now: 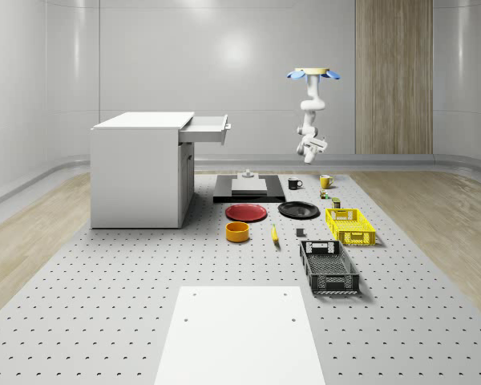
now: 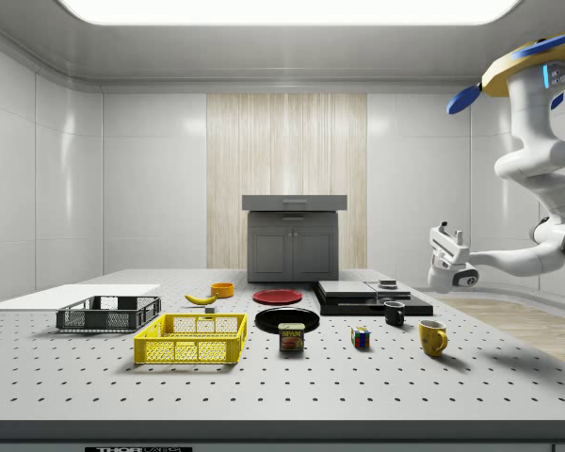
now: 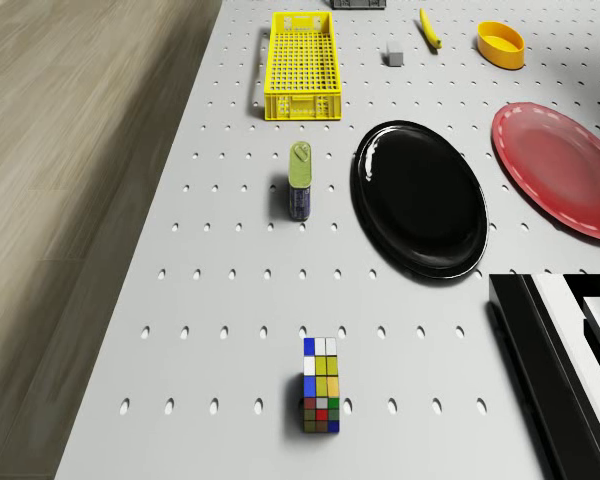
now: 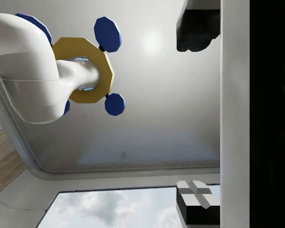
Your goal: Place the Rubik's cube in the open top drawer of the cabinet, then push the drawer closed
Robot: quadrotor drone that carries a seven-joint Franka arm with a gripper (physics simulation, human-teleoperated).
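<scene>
I have the yellow-bodied, blue-rotor drone (image 1: 313,74) hovering high over the far right part of the grey perforated table (image 1: 104,289), above the mugs. The white arm hangs folded below it, and the two-finger gripper (image 2: 444,247) sits well above the table, holding nothing. In the wrist view its dark fingertips (image 4: 195,26) stand well apart, so I read it as wide open, pointed up towards the ceiling.

The multicoloured Rubik's cube (image 3: 321,399) rests on the table, near the yellow mug (image 2: 433,337) and the tin can (image 2: 291,336), untouched. The white cabinet's open top drawer (image 1: 206,128) juts out at the whole-scene view's left, well apart from it.

I judge this the approach before the pick. Next I need to turn the wrist downward and descend over the cube. There is bare table around it; the black platform (image 3: 550,370) lies close on one side.
</scene>
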